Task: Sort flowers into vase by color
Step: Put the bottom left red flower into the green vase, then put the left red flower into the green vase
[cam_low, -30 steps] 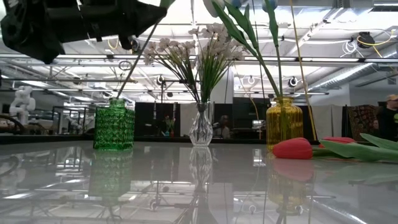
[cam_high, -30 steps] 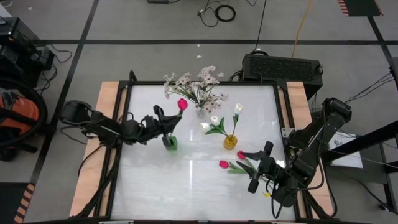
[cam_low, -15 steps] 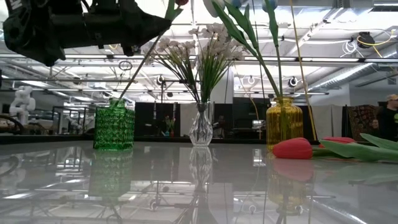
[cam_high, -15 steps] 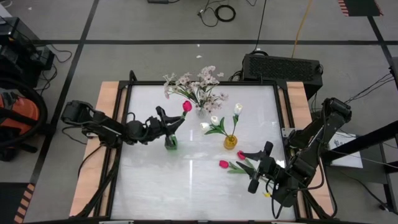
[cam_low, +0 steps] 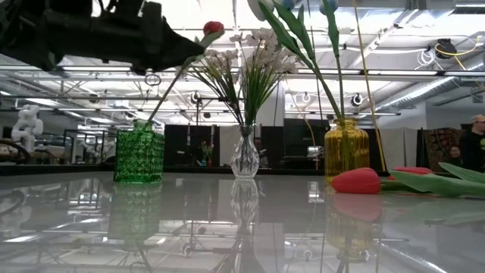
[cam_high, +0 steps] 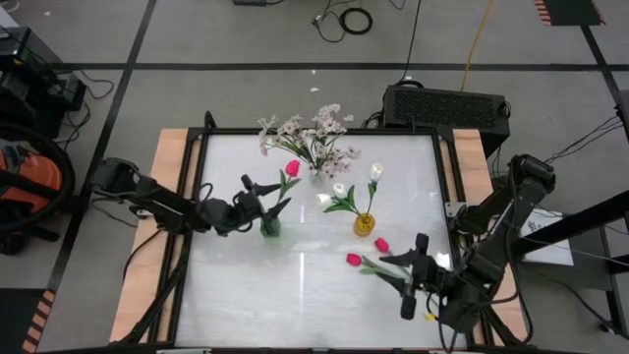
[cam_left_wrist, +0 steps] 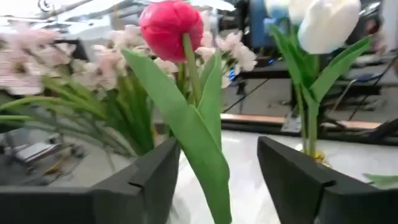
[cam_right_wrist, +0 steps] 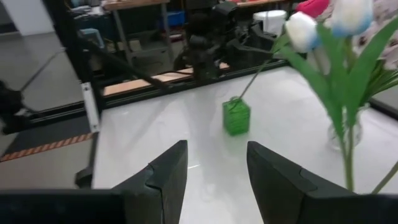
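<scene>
Left end effector (cam_left_wrist: 217, 180) released tulip (cam_left_wrist: 169, 22), fingers parted.

Black ribbed box (cam_high: 445, 104) on the floor beyond the table's far right corner, coiled black cable (cam_high: 355, 20) on the grey floor, orange-and-black vacuum cleaner (cam_high: 27, 187) beside the table's left edge

Your open left gripper (cam_high: 257, 194) is crowded: green vase (cam_high: 268, 227) beneath, pale blossom spray (cam_high: 313, 138) just beyond.
</scene>
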You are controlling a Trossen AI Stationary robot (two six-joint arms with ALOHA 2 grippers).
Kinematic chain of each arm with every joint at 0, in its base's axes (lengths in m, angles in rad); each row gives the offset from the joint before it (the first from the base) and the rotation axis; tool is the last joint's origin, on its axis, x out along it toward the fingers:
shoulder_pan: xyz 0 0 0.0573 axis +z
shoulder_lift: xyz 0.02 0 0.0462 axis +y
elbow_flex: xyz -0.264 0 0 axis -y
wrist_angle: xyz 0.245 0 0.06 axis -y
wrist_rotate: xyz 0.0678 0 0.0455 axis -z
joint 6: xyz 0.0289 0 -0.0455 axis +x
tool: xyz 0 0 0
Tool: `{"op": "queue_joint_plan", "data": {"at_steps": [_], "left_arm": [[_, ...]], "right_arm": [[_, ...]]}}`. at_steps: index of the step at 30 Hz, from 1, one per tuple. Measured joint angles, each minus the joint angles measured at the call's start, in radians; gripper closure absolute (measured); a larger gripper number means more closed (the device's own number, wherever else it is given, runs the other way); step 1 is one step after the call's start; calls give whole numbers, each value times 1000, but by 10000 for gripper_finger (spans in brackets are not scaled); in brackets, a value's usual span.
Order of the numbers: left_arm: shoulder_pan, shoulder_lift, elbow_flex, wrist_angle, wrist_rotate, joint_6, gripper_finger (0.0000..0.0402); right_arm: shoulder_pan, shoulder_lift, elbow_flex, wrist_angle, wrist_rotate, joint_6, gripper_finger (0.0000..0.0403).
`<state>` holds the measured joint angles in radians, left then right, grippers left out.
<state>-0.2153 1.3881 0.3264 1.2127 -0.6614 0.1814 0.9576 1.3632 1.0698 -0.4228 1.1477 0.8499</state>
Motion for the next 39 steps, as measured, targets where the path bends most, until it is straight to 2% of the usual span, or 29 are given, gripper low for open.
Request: {"op": "queue_joint_plan", "data": {"at_steps": [6, 12, 18, 26, 31, 34, 39], "left_arm": [[-99, -155, -5, -244, -56, -27, 148], [-180, -334, -5, -534, -132, -137, 143], [-261, -505, -5, -768, -212, -238, 143], [-378, -674, -5, -1026, -215, -352, 143], [-470, -722, -5, -1096, -210, -418, 143], [-530, -723, -5, -1106, -206, -438, 143], [-628, -722, -5, -1105, -205, -464, 143]], "right_arm": [[82, 0, 0, -15, 0, 73, 245], [141, 0, 0, -22, -7, 144, 245], [163, 11, 0, -105, -114, 319, 245], [143, 73, 0, -396, -360, 708, 245], [105, 135, 0, -613, -654, 912, 245], [85, 178, 0, -673, -726, 918, 245], [39, 252, 0, -648, -736, 798, 245]]}}
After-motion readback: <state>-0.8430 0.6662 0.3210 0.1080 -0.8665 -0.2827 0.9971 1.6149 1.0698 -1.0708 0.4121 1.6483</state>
